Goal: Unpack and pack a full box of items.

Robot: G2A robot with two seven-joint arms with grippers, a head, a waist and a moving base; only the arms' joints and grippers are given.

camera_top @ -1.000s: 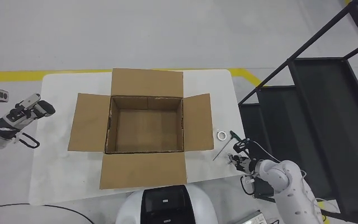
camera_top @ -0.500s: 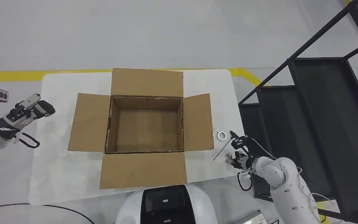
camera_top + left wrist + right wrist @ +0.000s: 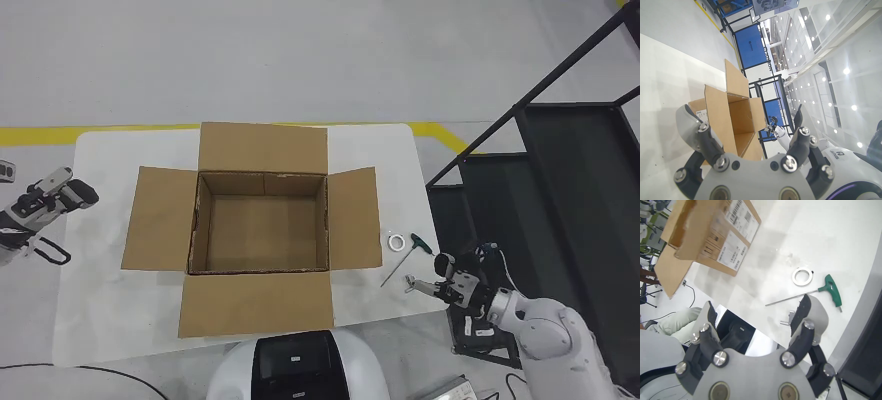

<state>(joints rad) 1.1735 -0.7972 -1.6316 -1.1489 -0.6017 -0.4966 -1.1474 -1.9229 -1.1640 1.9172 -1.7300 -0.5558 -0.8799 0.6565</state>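
Top view: cardboard box [image 3: 260,225] in middle of white table [image 3: 100,300], four flaps out, bare brown bottom showing. White ring [image 3: 396,241], green-handled hex key [image 3: 420,243] and small metal part [image 3: 411,285] lie right of box. Right claw [image 3: 447,280] just off table edge beside them. Left claw [image 3: 75,192] at left edge, arm cut off.

Left wrist view: left claw spread wide, holding nothing. Box beyond, inside partly hidden by flap.

Right wrist view: right claw spread, holding nothing. One finger [image 3: 804,308] hides some of small metal part. Box cut off by edge.

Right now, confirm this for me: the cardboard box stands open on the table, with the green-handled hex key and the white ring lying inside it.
Wrong in one respect. The cardboard box stands open on the table, but the green-handled hex key and white ring lie on the table beside it, not inside, as the top view shows.
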